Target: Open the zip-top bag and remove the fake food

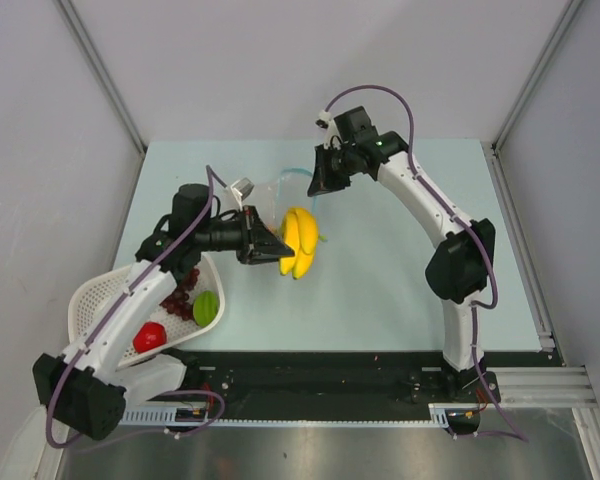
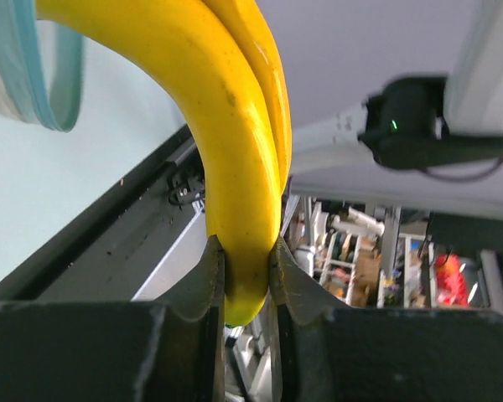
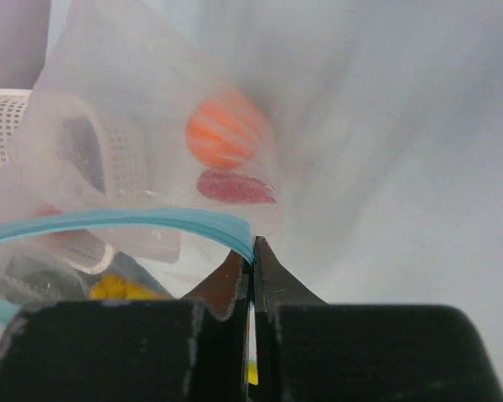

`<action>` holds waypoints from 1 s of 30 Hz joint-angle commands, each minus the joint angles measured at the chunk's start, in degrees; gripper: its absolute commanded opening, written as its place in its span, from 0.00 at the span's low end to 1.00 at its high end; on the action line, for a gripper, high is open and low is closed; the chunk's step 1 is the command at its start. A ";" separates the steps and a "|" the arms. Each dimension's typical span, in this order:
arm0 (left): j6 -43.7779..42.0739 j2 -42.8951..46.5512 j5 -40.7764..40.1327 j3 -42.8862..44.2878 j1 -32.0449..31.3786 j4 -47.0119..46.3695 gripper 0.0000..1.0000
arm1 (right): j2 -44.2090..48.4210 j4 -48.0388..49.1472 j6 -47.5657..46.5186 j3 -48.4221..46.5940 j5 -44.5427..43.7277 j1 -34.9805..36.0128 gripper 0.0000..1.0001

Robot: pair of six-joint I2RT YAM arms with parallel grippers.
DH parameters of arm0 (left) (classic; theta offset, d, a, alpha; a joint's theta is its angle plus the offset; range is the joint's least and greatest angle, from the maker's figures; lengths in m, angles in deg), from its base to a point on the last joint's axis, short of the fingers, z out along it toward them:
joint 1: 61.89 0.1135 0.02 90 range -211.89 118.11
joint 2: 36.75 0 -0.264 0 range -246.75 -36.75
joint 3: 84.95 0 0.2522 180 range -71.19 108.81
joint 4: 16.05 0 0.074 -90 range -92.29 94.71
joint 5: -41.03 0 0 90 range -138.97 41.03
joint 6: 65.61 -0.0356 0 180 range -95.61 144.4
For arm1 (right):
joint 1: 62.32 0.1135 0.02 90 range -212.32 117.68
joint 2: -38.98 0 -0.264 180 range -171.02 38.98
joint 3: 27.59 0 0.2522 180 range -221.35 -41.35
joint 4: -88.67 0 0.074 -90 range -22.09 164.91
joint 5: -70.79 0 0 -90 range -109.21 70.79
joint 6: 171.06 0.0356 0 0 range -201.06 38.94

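Above the middle of the table (image 1: 400, 290), the zip-top bag (image 1: 272, 192) hangs between the two arms, and the hold looks deliberate. The right gripper (image 3: 251, 251) is pinched fully together on the light blue zip strip (image 3: 109, 222), keeping the pouch lifted and its mouth gaping for the other arm. An orange ball (image 3: 225, 134) and a flat red piece (image 3: 235, 187) show through the plastic, apparently inside, so the fake food is only partly out. The left gripper (image 2: 246, 260), narrowly parted, clamps the tip of the yellow banana bunch (image 2: 201, 109), which hangs just beside the bag's mouth. Grapes (image 1: 183, 292), a green piece (image 1: 206, 308) and a red one (image 1: 149, 336) lie in the white mesh basket (image 1: 90, 290). The left arm stretches forward and rightward, wrist roughly level. The right arm rises from its base, bends at the elbow and reaches leftward toward the far side.
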State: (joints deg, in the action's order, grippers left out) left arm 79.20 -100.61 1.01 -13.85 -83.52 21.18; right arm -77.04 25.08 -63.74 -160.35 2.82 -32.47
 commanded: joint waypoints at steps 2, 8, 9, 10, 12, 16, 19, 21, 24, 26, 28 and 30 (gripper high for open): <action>-10.05 11.70 5.49 3.11 -0.43 3.60 0.00 | -3.15 -1.51 2.88 -5.71 2.32 0.04 0.00; -17.36 21.48 2.59 4.80 -0.52 4.48 0.00 | -4.29 -1.94 3.60 -6.07 3.20 -0.14 0.00; -18.50 22.36 1.89 5.06 -0.43 6.57 0.00 | -3.86 -2.12 3.34 -5.55 3.12 -0.05 0.00; -19.03 22.63 -1.08 5.58 -0.52 7.81 0.00 | -3.51 -2.12 3.33 -5.19 3.12 -0.14 0.00; -17.99 23.86 -0.50 4.80 -0.52 4.43 0.00 | -2.89 -1.95 3.07 -3.62 2.59 -0.05 0.00; -17.19 25.18 -3.80 2.86 -0.43 3.16 0.00 | -0.44 -1.16 3.07 -1.15 2.50 0.04 0.00; -19.38 23.09 -27.85 7.58 -0.52 16.35 0.01 | 1.41 -1.24 2.54 0.16 1.89 0.30 0.00; -17.90 21.59 -43.12 10.23 -0.43 23.87 0.01 | 2.38 -0.98 2.37 1.13 1.62 0.48 0.00; -7.29 18.69 -70.93 13.67 -0.43 39.52 0.00 | 4.14 -0.10 2.45 3.86 1.97 0.65 0.00; -2.62 16.32 -77.81 14.11 -0.26 43.58 0.01 | 5.28 0.95 2.45 6.05 2.23 0.74 0.00; -1.55 14.91 -81.43 13.15 -0.17 44.38 0.00 | 5.72 1.31 2.45 6.85 2.32 1.00 0.00; 1.79 12.80 -83.36 11.66 0.35 46.22 0.00 | 6.16 1.39 2.37 7.29 2.41 1.27 0.00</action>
State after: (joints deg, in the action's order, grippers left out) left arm 72.82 -84.98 -64.58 -2.02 -83.83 58.77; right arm -74.73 24.19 -61.18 -153.88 4.85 -31.93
